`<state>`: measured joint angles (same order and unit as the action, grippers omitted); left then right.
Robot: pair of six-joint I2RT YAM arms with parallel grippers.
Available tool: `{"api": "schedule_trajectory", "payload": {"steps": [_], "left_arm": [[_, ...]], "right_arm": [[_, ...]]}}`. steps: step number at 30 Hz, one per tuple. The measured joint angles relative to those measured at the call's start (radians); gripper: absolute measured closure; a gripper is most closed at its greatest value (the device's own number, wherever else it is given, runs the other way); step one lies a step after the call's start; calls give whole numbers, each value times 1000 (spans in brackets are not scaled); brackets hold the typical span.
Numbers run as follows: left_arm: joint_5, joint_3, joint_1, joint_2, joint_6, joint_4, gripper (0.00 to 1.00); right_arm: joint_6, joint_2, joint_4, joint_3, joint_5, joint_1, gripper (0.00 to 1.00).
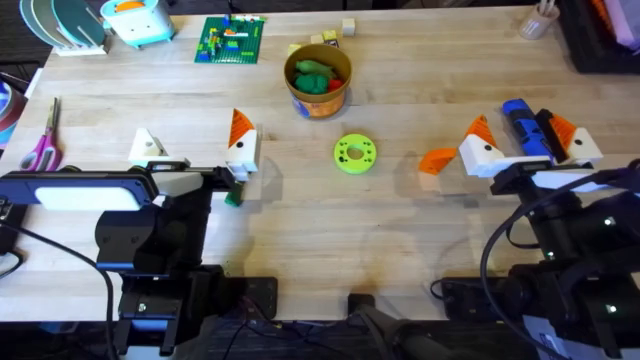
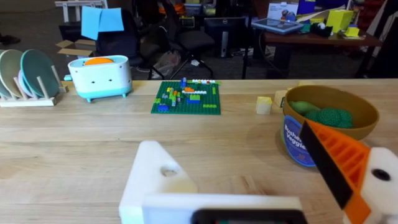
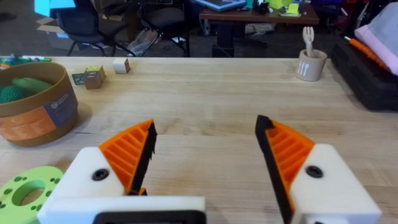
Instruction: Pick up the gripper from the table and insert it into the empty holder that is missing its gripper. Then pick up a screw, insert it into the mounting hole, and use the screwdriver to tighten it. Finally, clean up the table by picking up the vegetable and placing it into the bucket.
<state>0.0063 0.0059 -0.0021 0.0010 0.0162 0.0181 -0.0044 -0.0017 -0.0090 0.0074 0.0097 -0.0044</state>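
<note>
The loose orange gripper (image 1: 437, 159) lies on the table (image 1: 330, 230), just left of my right gripper (image 1: 520, 128). That gripper is open, and both its fingers (image 3: 127, 155) carry orange tips with nothing between them. In the overhead view the blue screwdriver (image 1: 522, 126) shows between those fingers, on the table. My left gripper (image 1: 195, 142) is open too. One of its fingers is the bare white holder (image 1: 148, 147) (image 2: 157, 177); the other finger (image 2: 339, 163) has an orange tip. A tiny dark green vegetable (image 1: 234, 196) sits by the tipped finger. The bucket (image 1: 317, 100) (image 2: 297, 144) holds green toys.
A lime-green disc (image 1: 354, 154) lies mid-table, in front of the bucket. Scissors (image 1: 42, 140) are at the left edge. At the back stand a plate rack (image 1: 70, 25), a pale blue toy (image 1: 140, 20), a green brick plate (image 1: 232, 40), small blocks (image 1: 335, 35) and a cup (image 1: 538, 22).
</note>
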Motion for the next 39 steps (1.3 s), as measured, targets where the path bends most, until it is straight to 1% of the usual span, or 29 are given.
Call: {"api": "schedule_trajectory", "payload": {"steps": [8, 11, 12, 14, 17, 18, 21, 26, 28, 30, 32, 35, 39], "left_arm": [[0, 0, 0, 0, 0, 0, 9], [1, 1, 0, 0, 16, 0, 10], [1, 4, 0, 0, 28, 8, 10], [0, 36, 0, 1, 56, 72, 9], [0, 162, 0, 32, 91, 244, 9], [1, 217, 0, 54, 99, 303, 9], [1, 403, 0, 153, 121, 474, 9], [8, 736, 0, 425, 140, 819, 8], [20, 851, 0, 551, 143, 924, 9], [30, 924, 0, 649, 145, 968, 9], [35, 968, 0, 732, 145, 990, 9], [45, 985, 0, 822, 148, 1008, 8], [54, 985, 0, 907, 150, 1023, 7]], "right_arm": [[0, 2, -21, 3, 2, 2, 12], [-1, 2, -17, 3, 6, 2, 11], [-2, 2, -21, 4, 11, 2, 11], [-3, 2, -83, 33, 15, 2, 11], [-3, 8, -276, 115, 26, 3, 11], [-3, 23, -350, 153, 36, 3, 10], [-3, 96, -492, 290, 58, 2, 10], [-3, 260, -638, 576, 78, 2, 10], [-3, 340, -703, 676, 80, 3, 10], [-3, 408, -751, 744, 80, 2, 10], [-3, 468, -778, 792, 80, 2, 10], [-3, 522, -780, 828, 80, 2, 10], [-3, 532, -784, 830, 80, 2, 10]]}}
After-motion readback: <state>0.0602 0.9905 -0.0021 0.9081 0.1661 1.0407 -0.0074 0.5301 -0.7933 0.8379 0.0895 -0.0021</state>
